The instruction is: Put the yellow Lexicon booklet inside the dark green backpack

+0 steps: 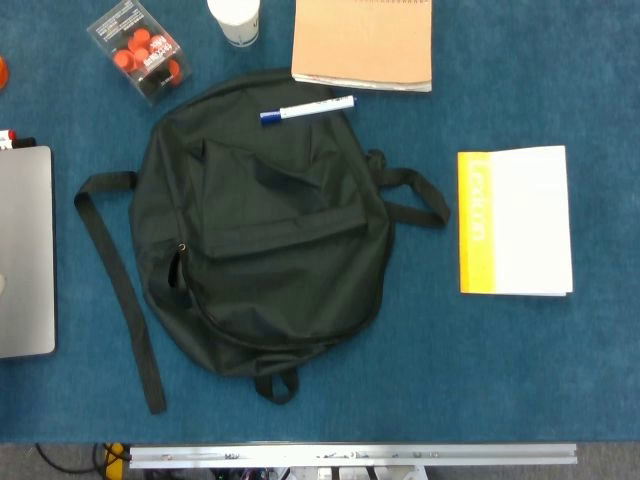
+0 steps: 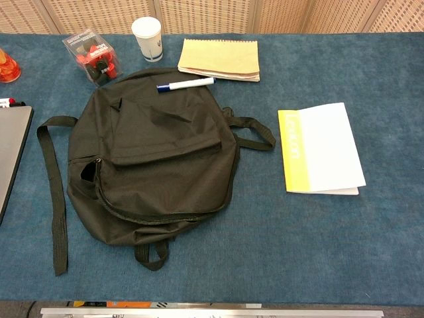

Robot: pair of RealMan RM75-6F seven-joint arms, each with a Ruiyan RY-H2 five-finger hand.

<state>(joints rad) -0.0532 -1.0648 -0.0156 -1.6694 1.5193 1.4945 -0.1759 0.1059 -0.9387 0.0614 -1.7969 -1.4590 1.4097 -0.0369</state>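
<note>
The dark green backpack (image 1: 262, 230) (image 2: 156, 156) lies flat in the middle of the blue table, front pocket up, its straps trailing to the left and right. Its main zipper looks partly parted along the lower left side. The Lexicon booklet (image 1: 514, 221) (image 2: 319, 148), white with a yellow band along its left edge, lies flat to the right of the backpack, apart from it. Neither hand shows in either view.
A blue-capped marker (image 1: 306, 109) (image 2: 185, 84) rests on the backpack's top edge. Behind it lie a tan spiral notepad (image 1: 363, 43) (image 2: 219, 58), a white cup (image 1: 235, 20) (image 2: 147, 30) and a clear box of red pieces (image 1: 141, 49) (image 2: 92, 55). A grey laptop (image 1: 24, 250) (image 2: 11, 142) sits at the left.
</note>
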